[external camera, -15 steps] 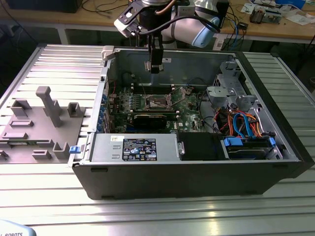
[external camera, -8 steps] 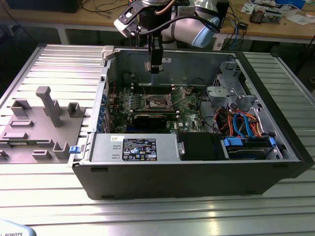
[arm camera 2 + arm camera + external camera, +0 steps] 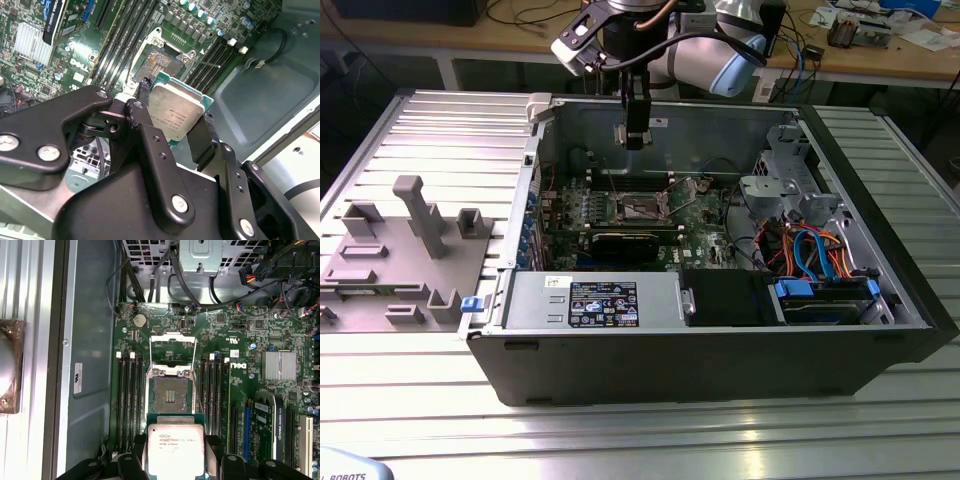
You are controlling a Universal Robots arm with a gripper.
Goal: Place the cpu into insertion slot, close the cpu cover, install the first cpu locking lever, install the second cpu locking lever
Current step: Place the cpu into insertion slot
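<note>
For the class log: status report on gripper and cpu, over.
Gripper shut on cpu, high over the motherboard. Cpu cover hinged open, socket bare. Nothing seen blocking the socket.

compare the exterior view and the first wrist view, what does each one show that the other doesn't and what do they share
Exterior view: the whole open computer case on the slatted table, grey fixture blocks at the exterior view's left, and the arm reaching over the case.
First wrist view: the cpu clamped in the gripper, the bare contacts of the socket, and the cpu cover swung open.
Both: the gripper, the green motherboard, the socket and the grey drive cage.
</note>
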